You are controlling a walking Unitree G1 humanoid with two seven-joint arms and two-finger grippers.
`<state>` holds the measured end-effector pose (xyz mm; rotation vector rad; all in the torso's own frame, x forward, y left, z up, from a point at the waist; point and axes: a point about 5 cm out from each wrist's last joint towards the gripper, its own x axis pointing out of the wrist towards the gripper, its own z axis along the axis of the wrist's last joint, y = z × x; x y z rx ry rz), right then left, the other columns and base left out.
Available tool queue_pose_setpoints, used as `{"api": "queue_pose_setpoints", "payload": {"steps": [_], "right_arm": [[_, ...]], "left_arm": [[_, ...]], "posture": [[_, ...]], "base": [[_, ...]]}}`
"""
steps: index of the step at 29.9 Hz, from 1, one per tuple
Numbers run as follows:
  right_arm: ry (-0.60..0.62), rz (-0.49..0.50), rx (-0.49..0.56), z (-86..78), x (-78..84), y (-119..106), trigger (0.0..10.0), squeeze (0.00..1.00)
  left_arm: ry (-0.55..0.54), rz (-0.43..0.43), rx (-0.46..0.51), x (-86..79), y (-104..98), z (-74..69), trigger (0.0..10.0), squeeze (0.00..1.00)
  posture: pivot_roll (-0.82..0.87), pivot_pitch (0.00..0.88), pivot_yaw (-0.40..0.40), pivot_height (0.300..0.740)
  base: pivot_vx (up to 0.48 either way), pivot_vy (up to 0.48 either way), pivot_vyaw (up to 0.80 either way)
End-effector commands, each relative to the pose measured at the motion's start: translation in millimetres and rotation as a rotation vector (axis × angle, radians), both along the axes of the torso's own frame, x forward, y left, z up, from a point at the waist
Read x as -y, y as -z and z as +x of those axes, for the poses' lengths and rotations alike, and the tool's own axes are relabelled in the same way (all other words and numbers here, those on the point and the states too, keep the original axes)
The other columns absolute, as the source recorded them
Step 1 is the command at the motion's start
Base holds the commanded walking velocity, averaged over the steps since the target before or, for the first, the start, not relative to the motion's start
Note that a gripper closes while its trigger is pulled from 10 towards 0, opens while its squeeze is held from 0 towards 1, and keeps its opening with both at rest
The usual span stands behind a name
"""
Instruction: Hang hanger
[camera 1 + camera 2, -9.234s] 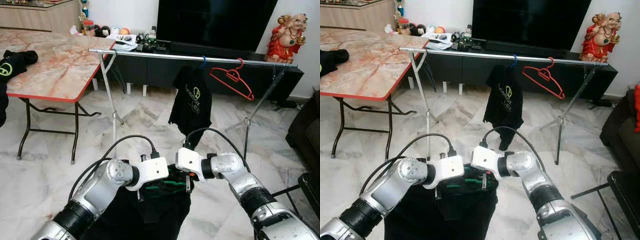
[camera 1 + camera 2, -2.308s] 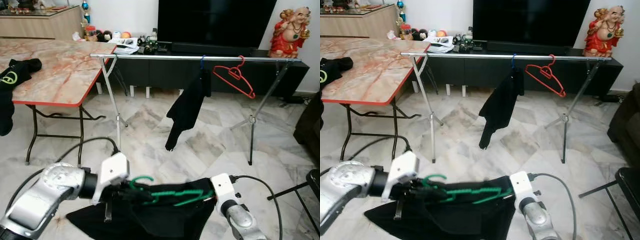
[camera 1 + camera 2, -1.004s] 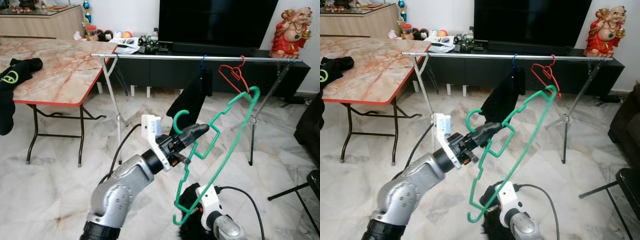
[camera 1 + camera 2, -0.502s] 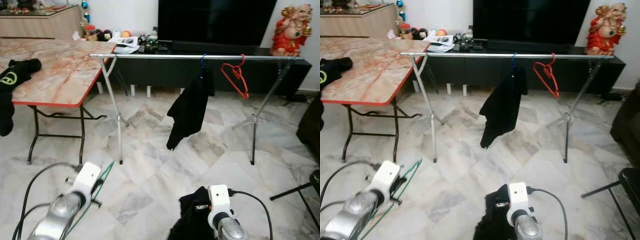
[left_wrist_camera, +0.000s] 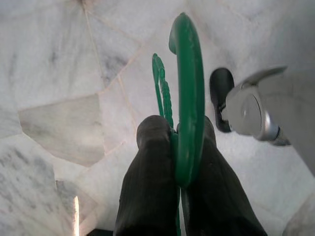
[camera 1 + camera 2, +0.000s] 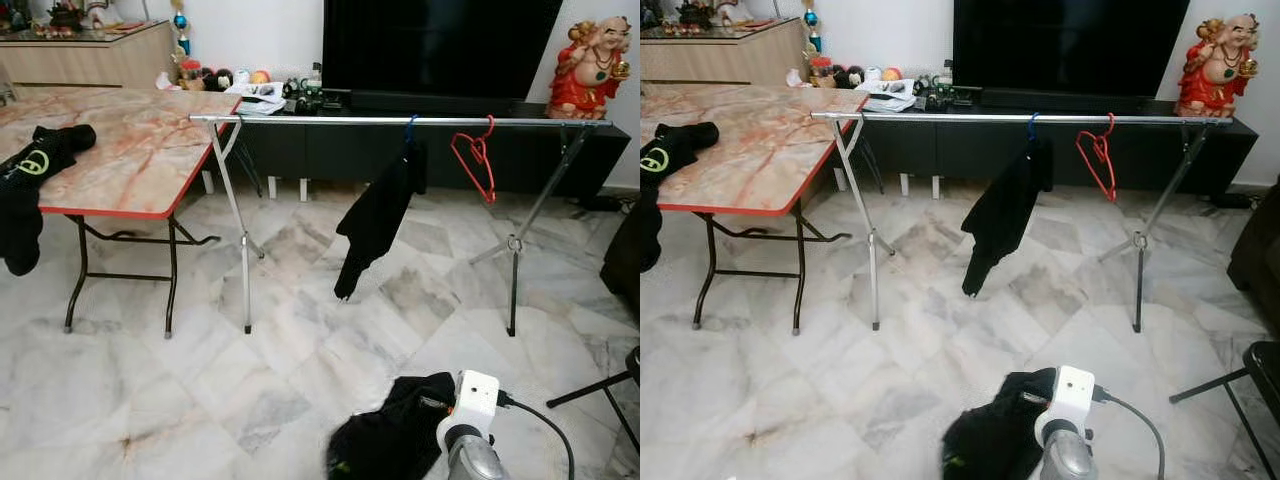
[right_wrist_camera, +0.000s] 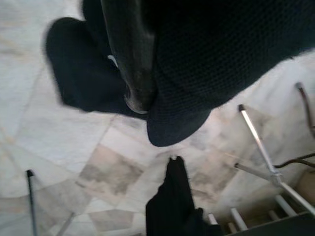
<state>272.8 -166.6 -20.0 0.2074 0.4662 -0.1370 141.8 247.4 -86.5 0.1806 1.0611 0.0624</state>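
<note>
Green hanger [image 5: 187, 98] is pinched at its hook between the two black fingers of the left gripper [image 5: 174, 142], seen in the left wrist view above the marble floor [image 6: 140, 400]; the fingers are closed tight against the plastic on both sides. It is well apart from the rail.

Right gripper [image 7: 147, 93] sits low at the near edge of the head views, its white wrist housing [image 6: 470, 400] just beside a bundled black garment [image 6: 395, 440]. In the right wrist view one black finger [image 7: 130, 54] lies against the dark fabric, which wraps over the rest; the fingers appear clamped on the cloth.

Clothes rail [image 6: 400, 120], a silver bar on crossed legs, stands across the room in front of a dark TV cabinet [image 6: 330, 150]. On the rail hang a black shirt [image 6: 380, 215] on a blue hook, and beside it a bare red hanger [image 6: 473, 160], turned edge-on.

Folding table [image 6: 130, 150] with a marble-pattern top and red edge stands at the robot's left, another black shirt [image 6: 30, 190] draped over its near corner. A red figurine [image 6: 590, 70] sits on the cabinet's right end beside the television [image 6: 440, 45].
</note>
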Motion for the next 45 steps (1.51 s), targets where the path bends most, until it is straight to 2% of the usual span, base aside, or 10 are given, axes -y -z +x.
{"api": "queue_pose_setpoints", "payload": {"steps": [1,4,13,24,30,38,42,45], "right_arm": [[0.003,-0.001,0.045,4.8,-0.3,-6,10.0,0.0],[0.008,0.001,0.041,3.8,-2.5,-5,10.0,0.0],[0.025,0.006,0.072,10.3,-6.2,-12,10.0,0.0],[0.038,0.007,0.064,10.9,-5.5,-12,10.0,0.0],[0.053,0.002,0.06,11.0,-2.2,-12,10.0,0.0],[0.071,-0.014,0.052,6.9,8.5,-9,10.0,0.0],[0.053,-0.032,0.04,5.0,10.8,-7,10.0,0.0],[0.049,-0.047,0.028,1.6,14.0,-5,10.0,0.0]], "left_arm": [[-0.007,0.003,0.011,1.6,1,1.5,10.0,0.0],[-0.052,-0.007,0.042,1.7,-2,9.0,10.0,0.0],[-0.024,-0.003,0.024,-2.0,-4,15.2,10.0,0.0],[-0.045,-0.002,-0.039,-6.8,1,1.4,10.0,0.0],[-0.046,0.004,-0.047,-8.9,-1,3.8,10.0,0.0],[-0.068,-0.002,-0.02,-4.0,-4,18.0,10.0,0.0],[-0.091,-0.015,-0.02,-2.0,-3,16.7,10.0,0.0],[-0.124,-0.028,-0.034,-3.4,0,9.2,10.0,0.0]], "posture": [[0.15,0.0,-0.005,0.74],[0.17,0.0,-0.005,0.74],[0.15,0.0,0.027,0.74],[0.15,0.0,0.032,0.74],[0.15,0.0,0.035,0.74],[0.18,0.0,-0.006,0.74],[0.18,0.0,-0.015,0.74],[0.16,0.0,-0.012,0.74]], "base": [[0.0,0.0,0.0],[0.0,0.0,0.0],[0.0,0.373,0.0],[0.0,0.48,0.0],[0.0,0.48,0.0],[0.0,0.48,0.0],[0.0,0.48,0.0],[0.0,0.48,0.0]]}}
